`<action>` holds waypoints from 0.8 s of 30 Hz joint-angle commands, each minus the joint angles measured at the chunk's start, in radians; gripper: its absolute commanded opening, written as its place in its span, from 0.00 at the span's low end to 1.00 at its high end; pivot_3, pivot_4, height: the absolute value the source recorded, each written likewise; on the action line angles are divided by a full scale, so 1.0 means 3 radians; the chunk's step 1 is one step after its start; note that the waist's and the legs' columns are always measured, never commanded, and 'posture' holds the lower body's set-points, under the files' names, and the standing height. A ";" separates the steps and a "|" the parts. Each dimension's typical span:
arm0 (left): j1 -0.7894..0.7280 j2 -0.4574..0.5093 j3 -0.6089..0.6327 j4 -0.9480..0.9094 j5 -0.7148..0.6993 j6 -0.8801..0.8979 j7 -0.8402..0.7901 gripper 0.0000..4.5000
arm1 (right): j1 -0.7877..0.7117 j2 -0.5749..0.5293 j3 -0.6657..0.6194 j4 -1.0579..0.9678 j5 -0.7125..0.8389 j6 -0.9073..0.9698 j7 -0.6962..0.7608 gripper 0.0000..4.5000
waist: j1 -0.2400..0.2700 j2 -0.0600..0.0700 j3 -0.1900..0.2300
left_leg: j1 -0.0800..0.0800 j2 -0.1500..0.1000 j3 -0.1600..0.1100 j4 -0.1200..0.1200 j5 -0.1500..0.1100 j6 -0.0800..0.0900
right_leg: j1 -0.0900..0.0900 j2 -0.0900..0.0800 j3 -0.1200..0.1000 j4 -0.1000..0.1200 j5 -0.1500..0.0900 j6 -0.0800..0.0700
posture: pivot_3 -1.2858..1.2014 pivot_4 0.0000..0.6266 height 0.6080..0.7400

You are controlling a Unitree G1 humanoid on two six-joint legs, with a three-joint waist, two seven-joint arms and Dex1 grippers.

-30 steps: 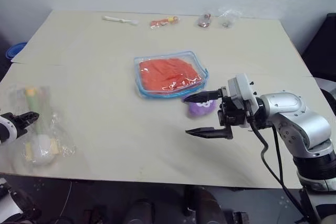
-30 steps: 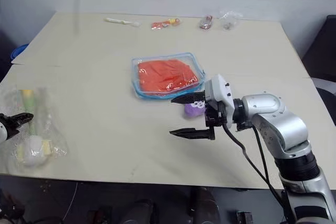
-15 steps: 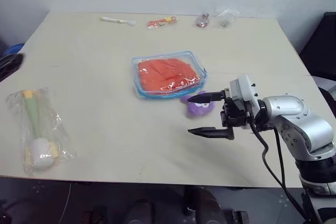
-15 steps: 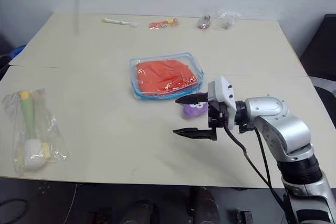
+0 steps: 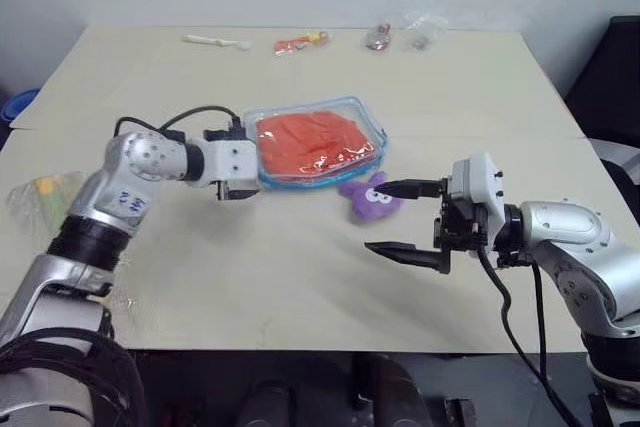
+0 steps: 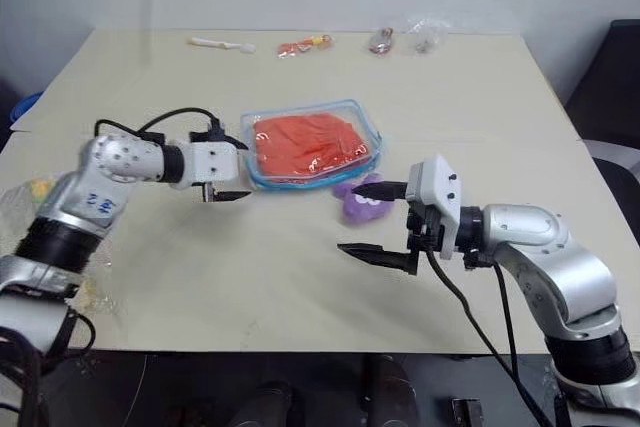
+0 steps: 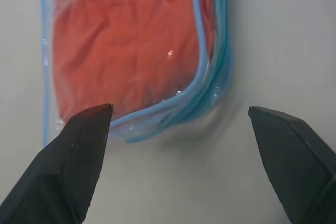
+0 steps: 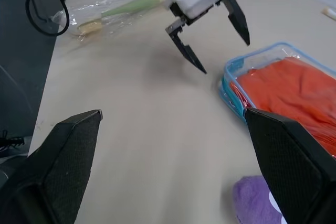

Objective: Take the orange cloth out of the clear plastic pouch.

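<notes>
Left gripper [image 8: 212, 27] newly beside clear plastic pouch [image 7: 210, 85]; jaws spread wide.

A plain bright orange cloth [image 5: 315, 139] fills a clear plastic pouch with light blue trim [image 5: 371, 123]. Near it lies a small purple plush bunny [image 5: 366, 198]. The pale beige wooden desk [image 5: 300, 267] is unpatterned. Both claws have black fingers [image 5: 405, 254].

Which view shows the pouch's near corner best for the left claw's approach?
The left wrist view: the clear plastic pouch corner sits between the open left claw fingers. Head views show the whole pouch from farther off; the right wrist view shows one end.
</notes>
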 commanded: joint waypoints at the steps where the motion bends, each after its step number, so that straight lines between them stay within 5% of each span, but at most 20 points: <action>1: -0.0158 -0.0105 0.0009 0.0301 0.0117 -0.0330 0.0052 0.98 | 0.0076 -0.0041 -0.0175 -0.0246 0.0090 0.0043 -0.0145 1.00 | 0.0002 -0.0001 0.0000 | 0.0001 0.0000 -0.0001 0.0003 -0.0001 0.0001 | 0.0000 0.0000 -0.0001 -0.0001 0.0000 0.0001 | 0.52 0.24 1.00; 13: -0.0438 -0.0493 0.0128 0.0865 0.0107 -0.0518 0.0093 0.98 | 0.0283 -0.0077 -0.0260 -0.0412 0.0097 0.0063 -0.0333 1.00 | 0.0067 -0.0004 0.0000 | 0.0000 -0.0004 -0.0002 0.0009 -0.0002 0.0008 | 0.0001 -0.0004 0.0000 -0.0004 0.0005 0.0008 | 0.52 0.24 1.00; 16: -0.0430 -0.0553 0.0160 0.0913 0.0102 -0.0532 0.0121 0.85 | 0.0274 -0.0076 -0.0249 -0.0413 0.0101 0.0061 -0.0351 1.00 | 0.0070 -0.0004 0.0000 | 0.0000 -0.0004 -0.0002 0.0009 -0.0002 0.0008 | 0.0001 -0.0004 0.0000 -0.0004 0.0005 0.0008 | 0.52 0.24 1.00; 24: -0.0377 -0.0627 0.0274 0.0796 0.0006 -0.0482 0.0015 0.29 | 0.0263 -0.0091 -0.0218 -0.0340 0.0050 0.0012 -0.0324 1.00 | 0.0074 -0.0005 0.0000 | -0.0001 -0.0004 -0.0003 0.0011 -0.0004 0.0010 | 0.0001 -0.0004 -0.0001 -0.0004 0.0005 0.0009 | 0.52 0.24 1.00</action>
